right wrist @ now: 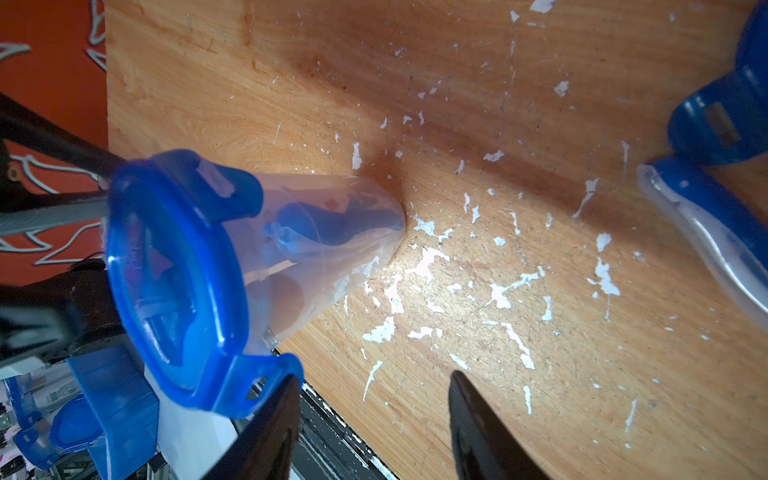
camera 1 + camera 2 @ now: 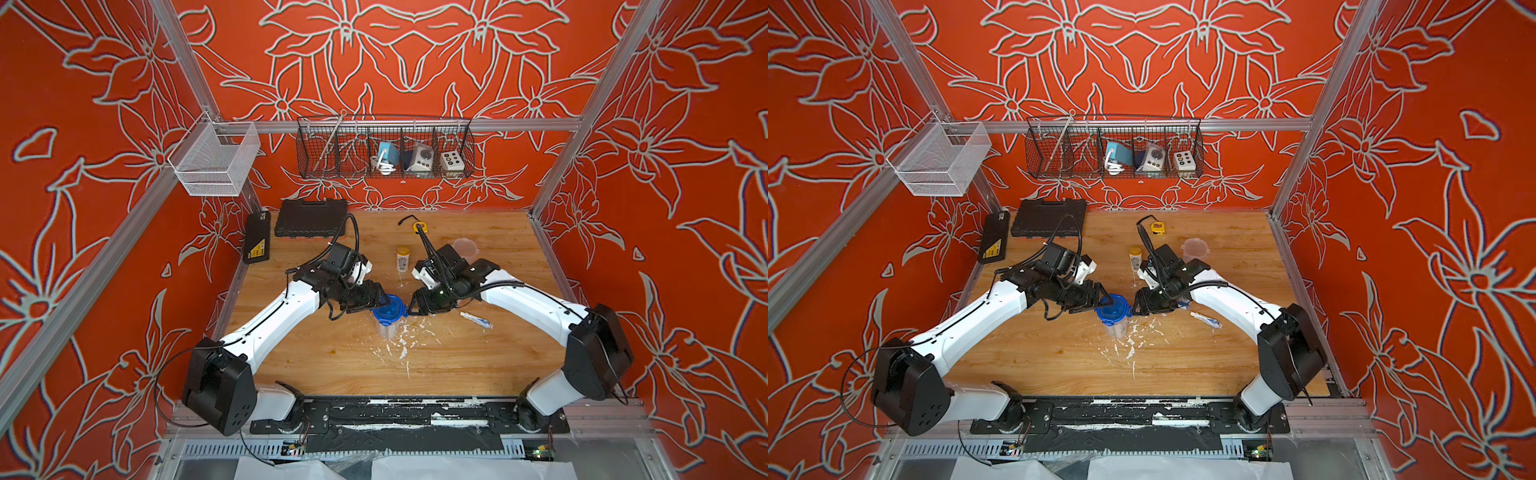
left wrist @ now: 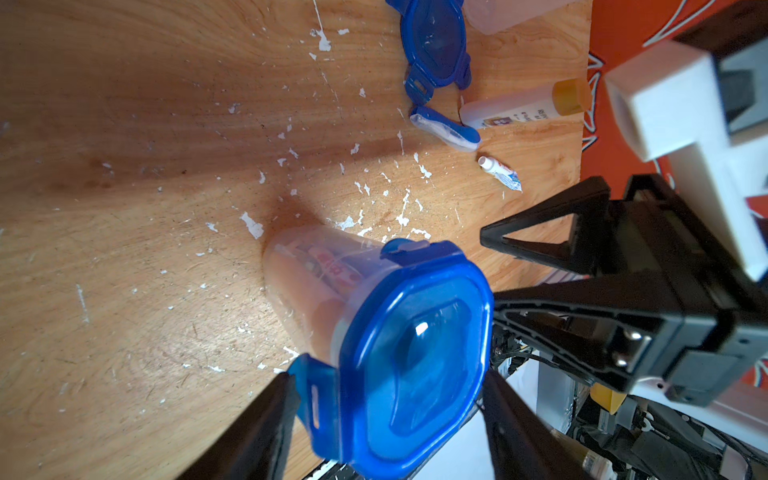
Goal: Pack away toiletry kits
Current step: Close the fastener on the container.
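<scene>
Orange-red walls with pale flower outlines stand around a wooden table flecked with white, and on the aluminium frame hang a black wire basket and a white mesh basket.

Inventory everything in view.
clear plastic tub with blue clip lid: 1, upright, front centre
lidless clear plastic tub: 1, far right
loose blue clip lid: 1, beside lidless tub
yellow-capped white bottle: 1, mid-table
blue toothbrush: 1, beside bottle
small white-blue tube: 1, front right
black tool cases: 2, far left
yellow tape measure: 1, far centre
black wire basket: 1, back wall
white mesh basket: 1, left rail
left gripper: 1, black, part open, at lidded tub
right gripper: 1, black, open, beside tub
</scene>
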`<control>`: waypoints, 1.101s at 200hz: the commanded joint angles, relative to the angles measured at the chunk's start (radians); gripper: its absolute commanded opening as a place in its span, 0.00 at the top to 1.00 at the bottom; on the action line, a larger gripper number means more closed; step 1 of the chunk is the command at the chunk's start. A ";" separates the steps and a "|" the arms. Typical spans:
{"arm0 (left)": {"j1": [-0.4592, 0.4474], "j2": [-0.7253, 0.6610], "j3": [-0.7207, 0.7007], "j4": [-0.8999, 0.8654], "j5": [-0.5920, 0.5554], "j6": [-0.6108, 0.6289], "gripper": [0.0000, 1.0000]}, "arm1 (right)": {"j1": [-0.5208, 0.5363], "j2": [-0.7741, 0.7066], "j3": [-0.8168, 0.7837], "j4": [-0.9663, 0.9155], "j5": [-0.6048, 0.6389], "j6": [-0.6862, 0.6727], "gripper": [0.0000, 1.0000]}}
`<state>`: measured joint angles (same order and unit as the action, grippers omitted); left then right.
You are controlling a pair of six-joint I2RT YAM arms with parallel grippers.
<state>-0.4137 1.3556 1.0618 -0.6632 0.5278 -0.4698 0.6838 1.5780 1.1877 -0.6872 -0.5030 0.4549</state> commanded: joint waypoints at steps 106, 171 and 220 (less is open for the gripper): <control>-0.020 0.002 -0.048 0.043 0.063 -0.030 0.32 | 0.026 0.056 0.036 0.046 -0.020 -0.003 0.43; -0.020 0.024 -0.008 -0.004 0.027 0.014 0.33 | -0.023 -0.048 0.010 -0.106 0.078 -0.076 0.40; -0.022 0.023 -0.004 -0.036 -0.017 0.029 0.33 | -0.026 -0.126 0.037 -0.219 0.120 -0.113 0.39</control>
<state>-0.4305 1.3708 1.0359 -0.6525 0.5571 -0.4706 0.6556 1.4929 1.1995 -0.8108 -0.4213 0.3782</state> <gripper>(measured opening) 0.669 0.608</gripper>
